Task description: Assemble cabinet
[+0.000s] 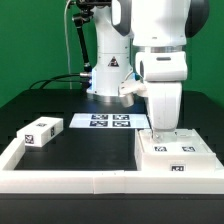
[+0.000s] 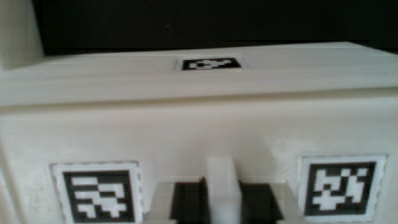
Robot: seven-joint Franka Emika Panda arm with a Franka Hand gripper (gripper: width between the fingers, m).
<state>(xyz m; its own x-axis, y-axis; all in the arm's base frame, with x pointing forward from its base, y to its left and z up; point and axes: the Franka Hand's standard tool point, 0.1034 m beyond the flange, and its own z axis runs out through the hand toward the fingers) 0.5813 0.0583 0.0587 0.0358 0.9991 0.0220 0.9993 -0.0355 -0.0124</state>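
Early stage: claw is hanging over the cabinet body at a corner of the table, and it is nearly shut. The small block is lying loose by the opposite edge, not yet attached.

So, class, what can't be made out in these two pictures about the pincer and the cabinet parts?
- Pincer: in the exterior view its fingertips are lost against the white cabinet body, so that view does not show whether it is open or shut.
- Wrist view: the picture is blurred, and the cabinet body is cut off by the picture's edges.
- Small block: in the exterior view its tag pattern is too small to read.
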